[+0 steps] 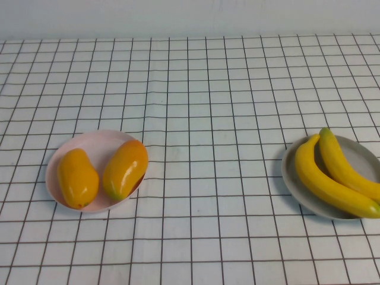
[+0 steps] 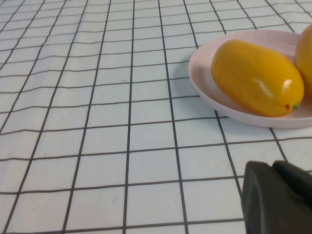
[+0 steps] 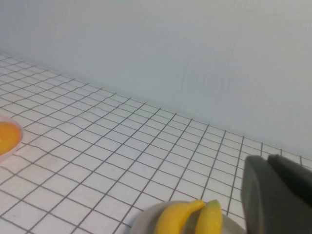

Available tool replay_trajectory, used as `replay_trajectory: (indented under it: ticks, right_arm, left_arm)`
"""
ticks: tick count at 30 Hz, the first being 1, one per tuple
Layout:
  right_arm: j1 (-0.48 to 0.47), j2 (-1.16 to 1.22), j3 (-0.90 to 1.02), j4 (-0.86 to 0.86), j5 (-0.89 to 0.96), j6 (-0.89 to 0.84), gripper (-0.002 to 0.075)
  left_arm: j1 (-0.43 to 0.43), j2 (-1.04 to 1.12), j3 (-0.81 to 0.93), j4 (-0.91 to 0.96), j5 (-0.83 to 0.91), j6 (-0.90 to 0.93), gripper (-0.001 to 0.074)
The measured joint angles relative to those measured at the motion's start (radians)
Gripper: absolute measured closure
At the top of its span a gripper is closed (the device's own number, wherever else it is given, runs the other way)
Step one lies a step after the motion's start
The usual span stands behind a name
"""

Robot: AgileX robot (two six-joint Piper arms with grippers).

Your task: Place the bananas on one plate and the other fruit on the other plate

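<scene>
Two bananas (image 1: 332, 172) lie diagonally; left gripper (image 2: 280, 197), right gripper (image 3: 278, 195) aloft.

A table (image 1: 208, 89) covered by a white cloth with a black grid is seen. Two plates are set directly on it, well apart. A pink plate (image 1: 95, 142) lies at the robot's left and a grey plate (image 1: 362, 155) at the right, cut by the view's edge. Both plates are placed toward the near side. The cloth is slightly wrinkled around the middle. A pale wall (image 3: 170, 58) is met at the far edge.

The left gripper (image 2: 278, 200) is held low over the cloth just beside the pink plate; the right gripper (image 3: 278, 195) is held up on the near side of the grey plate.
</scene>
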Motion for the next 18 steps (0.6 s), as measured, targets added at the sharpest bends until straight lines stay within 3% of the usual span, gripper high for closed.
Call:
replay_trajectory:
  ticks: [4,8,14,18]
  right_arm:
    - [-0.029,-0.013,0.038,-0.137,-0.012,0.135,0.0741]
    - [-0.157,-0.013,0.098,-0.28,-0.017,0.328,0.0741]
    - [-0.39,-0.057,0.203,-0.303,-0.09,0.373,0.0741]
    - [-0.458,-0.148,0.285,-0.28,-0.097,0.378,0.0741]
  left_arm:
    - [0.0,0.0,0.0,0.0,0.0,0.0,0.0738]
    - [0.0,0.0,0.0,0.0,0.0,0.0,0.0738]
    - [0.0,0.0,0.0,0.0,0.0,0.0,0.0738]
    - [0.0,0.0,0.0,0.0,0.0,0.0,0.0738]
